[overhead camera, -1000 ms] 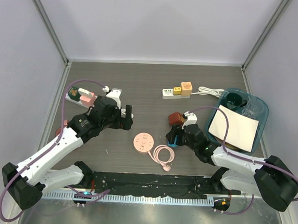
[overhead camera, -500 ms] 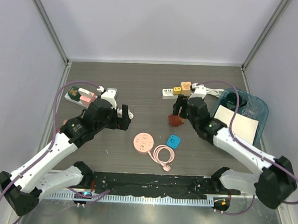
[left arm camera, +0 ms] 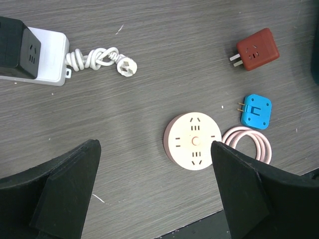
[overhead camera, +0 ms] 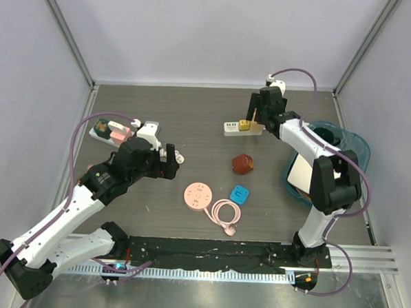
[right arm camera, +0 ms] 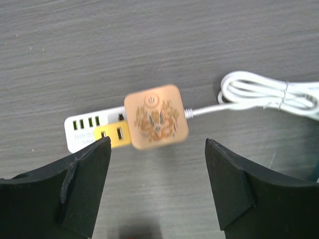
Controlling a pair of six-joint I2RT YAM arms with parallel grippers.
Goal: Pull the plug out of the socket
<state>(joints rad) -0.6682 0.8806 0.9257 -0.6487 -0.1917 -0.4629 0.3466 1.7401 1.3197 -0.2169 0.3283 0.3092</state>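
The left arm [overhead camera: 79, 202] and right arm [overhead camera: 299, 136] have white link shells and black joint housings. A purple cable [overhead camera: 73, 143] loops loosely along each. Their fingers [left arm camera: 55, 194] are matte black, blocky wedges.

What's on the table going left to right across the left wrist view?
white power strip → bundled white cord → pink round socket → red plug

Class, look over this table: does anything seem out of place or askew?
The red plug and blue plug lie loose near the pink round socket, prongs exposed, plugged into nothing. Nothing looks spilled or broken.
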